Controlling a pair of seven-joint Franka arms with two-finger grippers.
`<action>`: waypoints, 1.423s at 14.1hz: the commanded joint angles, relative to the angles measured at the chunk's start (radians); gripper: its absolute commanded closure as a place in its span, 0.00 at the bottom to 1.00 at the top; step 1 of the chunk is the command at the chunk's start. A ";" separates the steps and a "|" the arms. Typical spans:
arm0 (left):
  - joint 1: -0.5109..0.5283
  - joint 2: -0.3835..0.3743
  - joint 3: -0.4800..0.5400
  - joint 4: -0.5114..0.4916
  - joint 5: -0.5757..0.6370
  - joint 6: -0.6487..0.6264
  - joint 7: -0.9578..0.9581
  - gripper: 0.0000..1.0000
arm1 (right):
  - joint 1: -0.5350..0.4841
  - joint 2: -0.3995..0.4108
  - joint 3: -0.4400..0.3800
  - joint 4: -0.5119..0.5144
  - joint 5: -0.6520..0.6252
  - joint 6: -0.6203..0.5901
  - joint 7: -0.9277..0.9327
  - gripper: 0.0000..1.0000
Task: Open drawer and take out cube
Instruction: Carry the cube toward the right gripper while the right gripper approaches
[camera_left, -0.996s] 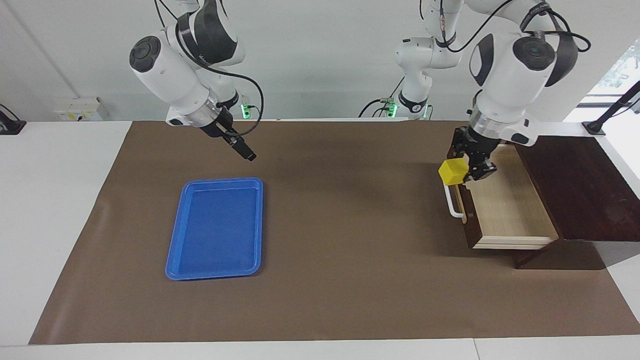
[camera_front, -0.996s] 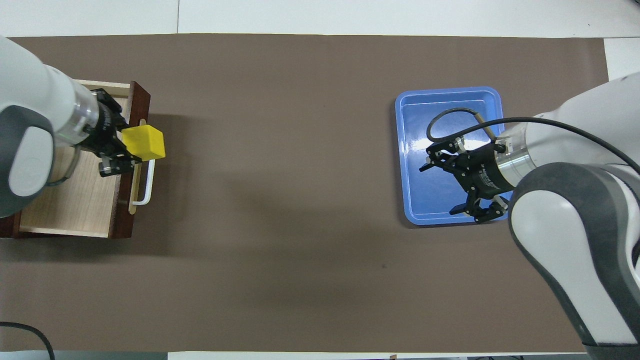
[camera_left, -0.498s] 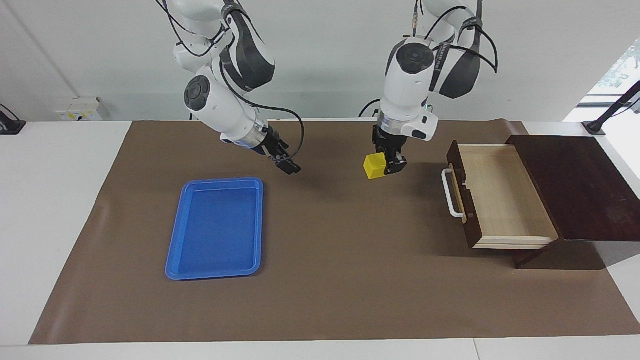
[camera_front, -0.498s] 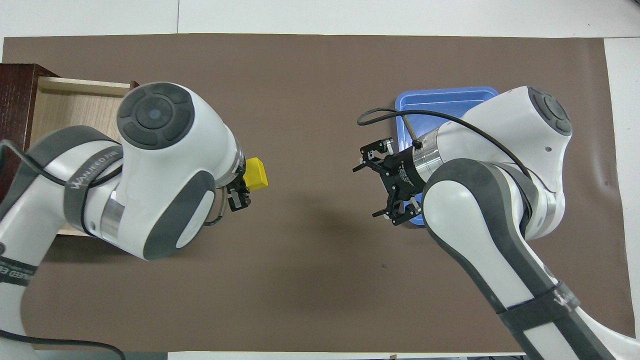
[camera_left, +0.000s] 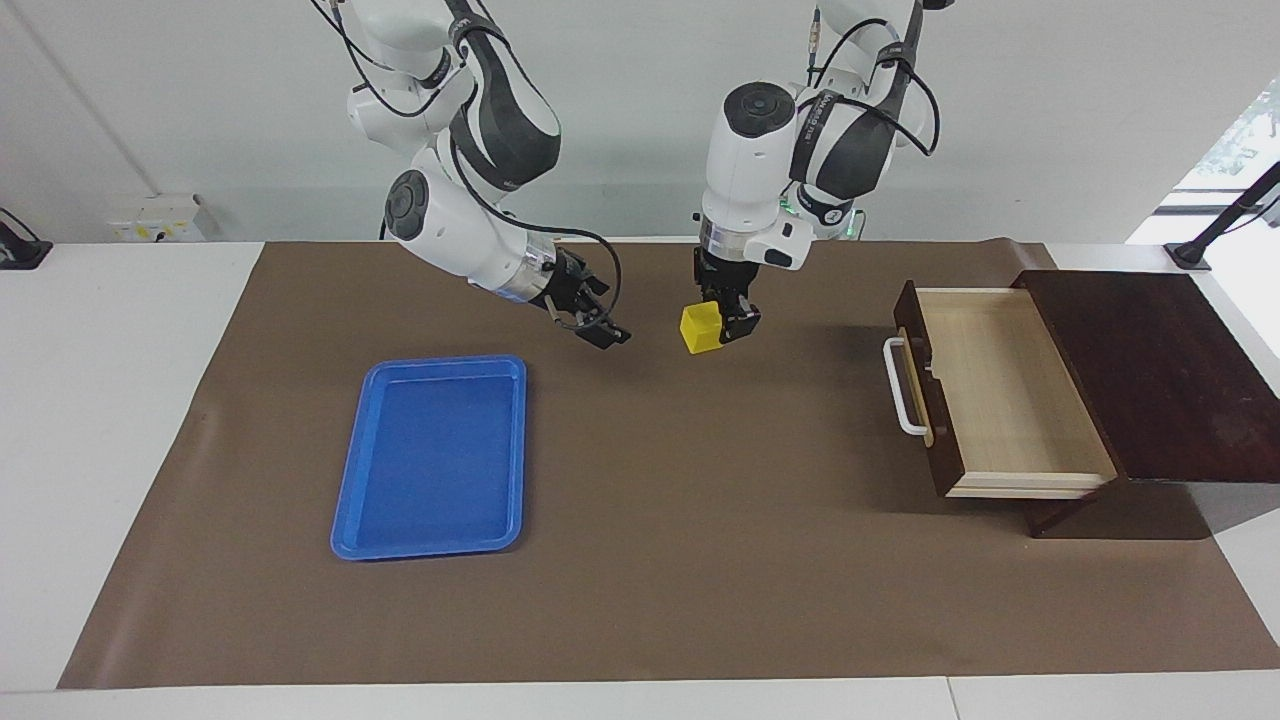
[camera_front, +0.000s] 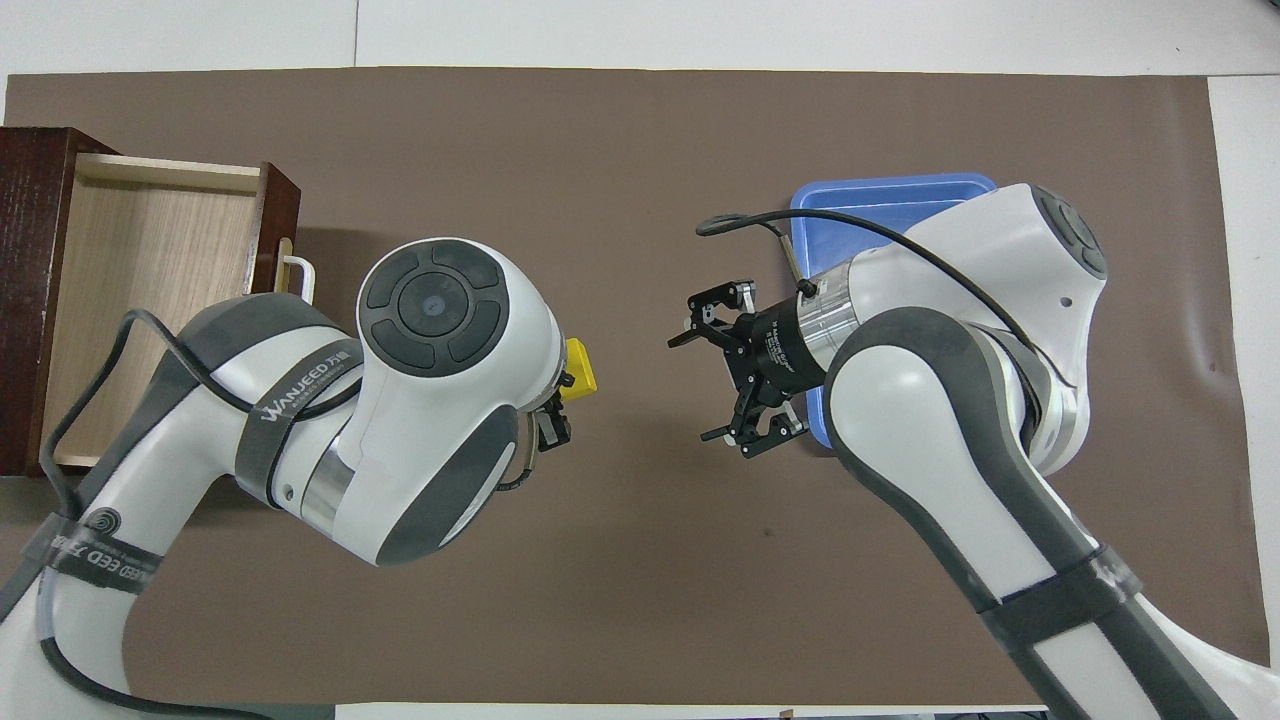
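Observation:
The dark wooden box's drawer (camera_left: 1000, 390) stands pulled out at the left arm's end of the table, and its pale interior (camera_front: 150, 260) shows nothing inside. Its white bar handle (camera_left: 905, 390) faces the middle of the table. My left gripper (camera_left: 722, 328) is shut on the yellow cube (camera_left: 698, 328) and holds it above the brown mat near the table's middle. In the overhead view the left arm covers most of the cube (camera_front: 582, 366). My right gripper (camera_left: 600, 330) is open and empty, raised over the mat beside the cube, with a gap between them (camera_front: 700, 385).
A blue plastic tray (camera_left: 430, 455) lies on the mat toward the right arm's end; the right arm partly covers it in the overhead view (camera_front: 880, 205). The brown mat (camera_left: 700, 560) covers most of the table. The box's dark top (camera_left: 1150, 370) is bare.
My left gripper has carried the cube from over the drawer's front toward the table's middle. My right gripper has moved from over the tray toward the middle, nearing the cube.

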 joint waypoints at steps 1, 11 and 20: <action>-0.029 -0.015 0.019 -0.019 -0.013 0.026 -0.008 1.00 | -0.007 0.025 -0.002 -0.001 0.086 -0.009 -0.005 0.00; -0.051 -0.015 0.017 -0.019 -0.008 0.050 0.083 1.00 | 0.096 0.085 -0.002 0.041 0.100 0.075 -0.047 0.00; -0.056 -0.021 0.017 -0.032 -0.008 0.043 0.083 1.00 | 0.099 0.160 -0.005 0.136 0.172 0.131 0.039 0.00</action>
